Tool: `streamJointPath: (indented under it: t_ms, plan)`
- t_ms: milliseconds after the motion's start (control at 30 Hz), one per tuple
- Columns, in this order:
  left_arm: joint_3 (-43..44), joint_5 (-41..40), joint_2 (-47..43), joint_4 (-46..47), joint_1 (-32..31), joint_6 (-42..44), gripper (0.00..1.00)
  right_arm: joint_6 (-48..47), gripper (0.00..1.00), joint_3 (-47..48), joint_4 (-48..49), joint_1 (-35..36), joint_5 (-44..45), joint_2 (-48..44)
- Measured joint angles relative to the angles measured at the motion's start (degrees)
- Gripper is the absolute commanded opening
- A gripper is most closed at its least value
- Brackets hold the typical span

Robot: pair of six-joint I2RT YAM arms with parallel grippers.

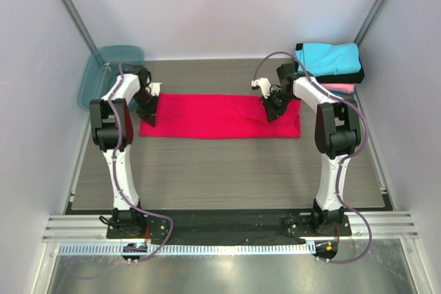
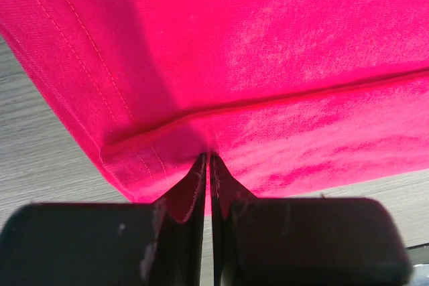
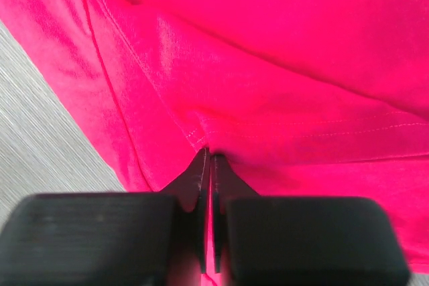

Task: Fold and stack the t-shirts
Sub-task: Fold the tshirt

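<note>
On table (image 1: 227, 170) | red t-shirt (image 1: 219, 116) folded strip | long axis left-right

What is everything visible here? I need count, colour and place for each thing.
red t-shirt: 1, bright red, long folded strip across the table's middle
cyan t-shirt: 1, cyan, top of the far right stack
black t-shirt: 1, black, under the cyan one
pink t-shirt: 1, pink, under the black one
bin: 1, translucent teal, far left corner
table: 1, grey wood grain, between the walls
left gripper: 1, black, shut on the red t-shirt's left end
right gripper: 1, black, shut on its right end
</note>
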Motion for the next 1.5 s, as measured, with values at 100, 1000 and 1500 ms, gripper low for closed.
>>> streamJointPath:
  t_ms: [100,1000,1500]
  plan:
    - [0.0,-0.24,0.0,0.0,-0.11,0.0,0.06,0.22,0.01,0.57,-0.13,0.07,-0.2,0.39]
    - [-1.16,-1.62,-1.18,0.0,-0.46,1.73,0.14,5.44,0.4,23.19,4.74,6.64,1.01,8.13]
    - [-1.53,-3.43,-11.17,-8.41,-0.7,32.81,0.37,7.52,0.4,1.9,6.32,5.18,4.11,-8.0]
